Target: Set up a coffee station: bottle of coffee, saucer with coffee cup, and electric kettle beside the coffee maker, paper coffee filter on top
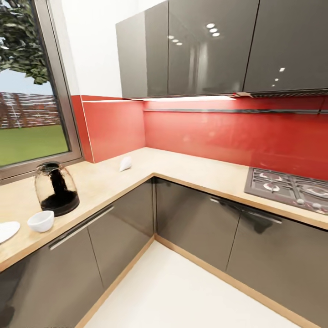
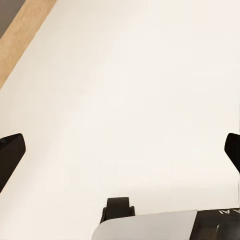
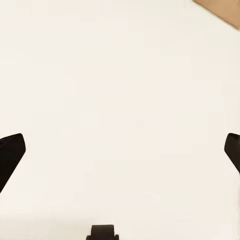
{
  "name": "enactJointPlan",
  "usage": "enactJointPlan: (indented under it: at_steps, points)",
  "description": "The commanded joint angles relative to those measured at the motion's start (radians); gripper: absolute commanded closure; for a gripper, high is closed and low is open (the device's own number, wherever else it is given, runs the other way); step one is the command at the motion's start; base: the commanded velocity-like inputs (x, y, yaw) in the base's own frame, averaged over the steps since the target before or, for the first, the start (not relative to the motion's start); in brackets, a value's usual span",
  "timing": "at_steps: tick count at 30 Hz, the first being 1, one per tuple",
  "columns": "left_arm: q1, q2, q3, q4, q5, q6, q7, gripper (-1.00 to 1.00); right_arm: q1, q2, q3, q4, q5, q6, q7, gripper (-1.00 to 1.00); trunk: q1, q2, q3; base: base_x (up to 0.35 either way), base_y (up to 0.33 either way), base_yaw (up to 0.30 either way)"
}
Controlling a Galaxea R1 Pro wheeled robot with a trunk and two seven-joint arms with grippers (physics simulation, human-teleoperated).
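Observation:
On the light wood kitchen countertop [image 1: 191, 171], at the left by the window, stands the clear glass electric kettle [image 1: 56, 188] with its black base. In front of it sits the white coffee cup [image 1: 41, 221], and the white saucer [image 1: 7, 230] lies beside the cup at the picture's edge. Near the corner lies the white paper coffee filter [image 1: 125, 163]. The coffee maker and the bottle of coffee are out of view. My left gripper [image 2: 122, 152] and right gripper [image 3: 120, 152] are both open and empty, pointing down at the pale floor.
The counter turns an L-shaped corner over dark grey cabinet fronts [image 1: 196, 223]. A gas hob [image 1: 287, 187] is set into the right run. Dark wall cabinets [image 1: 205, 45] hang above the red backsplash. A window [image 1: 27, 91] is at the left. Pale floor [image 1: 182, 291] lies ahead.

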Motion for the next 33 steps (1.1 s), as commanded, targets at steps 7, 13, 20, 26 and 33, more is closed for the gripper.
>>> enactJointPlan:
  at_steps: [7, 13, 20, 26, 33]
  points:
    - [0.0, 0.0, 0.0, -0.002, -0.007, 0.0, 0.0, -1.0, 0.0, 0.0, 0.0, 0.001, 0.0, -0.003, 0.0, -1.0, 0.0, 0.0, -0.001, 0.164, -0.266, 0.274]
    - [0.0, 0.0, 0.0, -0.002, -0.007, 0.0, 0.0, -1.0, 0.0, 0.0, 0.0, 0.001, 0.001, -0.003, -0.001, -1.0, 0.0, 0.0, -0.001, 0.152, -0.27, 0.275]
    - [0.0, 0.0, 0.0, -0.002, -0.006, 0.0, 0.0, -1.0, 0.0, 0.0, 0.0, 0.001, 0.001, -0.003, -0.001, -1.0, 0.0, 0.0, -0.001, 0.105, -0.284, 0.275]
    - [0.0, 0.0, 0.0, -0.002, -0.006, 0.001, 0.0, -1.0, -0.001, 0.001, 0.0, 0.001, 0.001, -0.003, -0.001, -1.0, 0.0, 0.0, -0.001, 0.022, -0.298, 0.275]
    - [0.0, 0.0, 0.0, -0.002, -0.006, 0.001, 0.0, -1.0, -0.001, 0.001, 0.0, 0.001, 0.001, -0.003, 0.0, -1.0, 0.0, 0.0, -0.001, 0.003, -0.302, 0.251]
